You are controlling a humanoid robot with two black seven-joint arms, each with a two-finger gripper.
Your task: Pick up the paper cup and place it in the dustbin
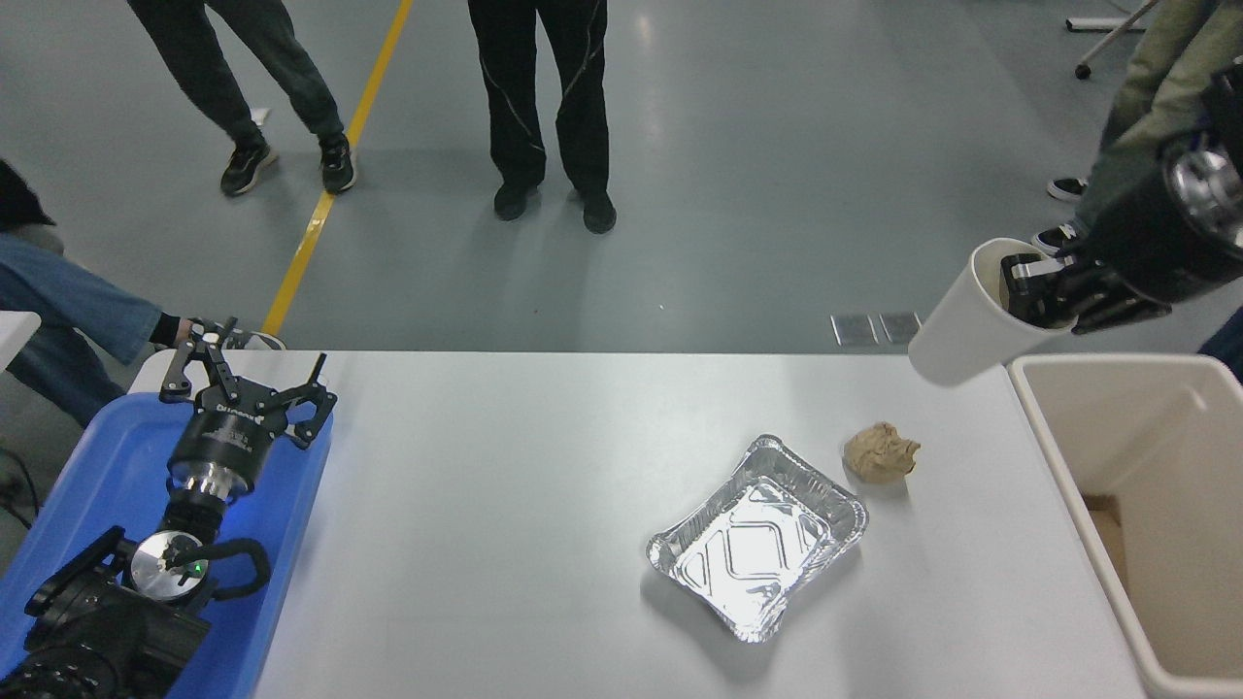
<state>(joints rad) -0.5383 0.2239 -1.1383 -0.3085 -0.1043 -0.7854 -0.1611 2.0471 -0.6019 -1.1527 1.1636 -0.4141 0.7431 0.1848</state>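
A plain white paper cup (pixel 961 325) hangs tilted in the air at the table's far right corner, its mouth turned toward the right. My right gripper (pixel 1044 291) is shut on the cup's rim, with fingers reaching inside the mouth. The cream dustbin (pixel 1049 442) stands at the right edge of the picture, and the cup hovers just above and left of its far-left corner. My left gripper (pixel 248 374) rests open over a blue tray at the lower left, holding nothing.
A silver foil tray (pixel 757 537) lies on the white table right of centre, with a crumpled brown paper ball (pixel 879 453) beside it. The blue tray (pixel 87 485) sits at the left edge. People stand beyond the table's far side.
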